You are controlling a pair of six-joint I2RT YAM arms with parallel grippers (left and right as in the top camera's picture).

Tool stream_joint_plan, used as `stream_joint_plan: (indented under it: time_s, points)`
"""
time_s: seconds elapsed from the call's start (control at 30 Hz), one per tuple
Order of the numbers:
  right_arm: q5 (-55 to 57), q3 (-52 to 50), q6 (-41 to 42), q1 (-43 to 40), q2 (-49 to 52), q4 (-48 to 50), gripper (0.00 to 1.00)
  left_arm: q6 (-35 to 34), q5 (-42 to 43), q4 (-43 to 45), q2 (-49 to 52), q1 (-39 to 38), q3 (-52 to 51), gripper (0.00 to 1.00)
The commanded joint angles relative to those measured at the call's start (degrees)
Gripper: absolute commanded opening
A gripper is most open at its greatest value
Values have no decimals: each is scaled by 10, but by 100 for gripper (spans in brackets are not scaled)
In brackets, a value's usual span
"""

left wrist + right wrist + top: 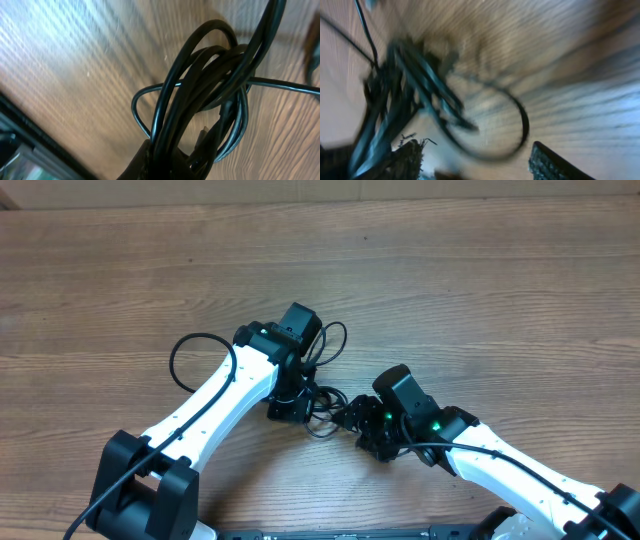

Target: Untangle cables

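Note:
The cables [326, 406] are a tangled bundle of thin black cords held above the wooden table, between the two grippers. My left gripper [288, 406] points toward the near edge and is shut on the bundle. In the left wrist view the cables [200, 95] rise in several loops out of the jaws [185, 162]. My right gripper [358, 426] sits just right of the bundle. In the blurred right wrist view its fingers [475, 159] are apart, with one cable loop [520, 120] hanging above the table between them and the rest of the bundle [405, 95] to the left. No plug end shows clearly.
A thin cord loop [336, 340] sticks out beside the left wrist. A thicker black wire loop [192, 358] on the left arm hangs over the table. The wooden table [480, 290] stretches all round; a wall edge runs along the back.

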Motion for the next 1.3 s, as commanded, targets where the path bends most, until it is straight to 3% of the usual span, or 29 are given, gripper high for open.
stream_joint_plan:
  time_s: [0.0, 0.4, 0.67, 0.97, 1.27]
  points:
    - [111, 12, 22, 3, -1, 4, 64, -11, 61, -1, 5, 2, -1, 9]
    - [188, 12, 22, 3, 47, 10, 57, -2, 144, 0, 5, 2, -1, 9]
    - [220, 12, 20, 3, 81, 16, 41, 39, 153, 1, 5, 14, -1, 4]
    - [223, 12, 19, 3, 81, -8, 31, 193, 143, 6, 4, 121, 2, 4]
    - [238, 12, 19, 3, 81, -10, 32, 344, 198, 5, 4, 220, 29, 4]
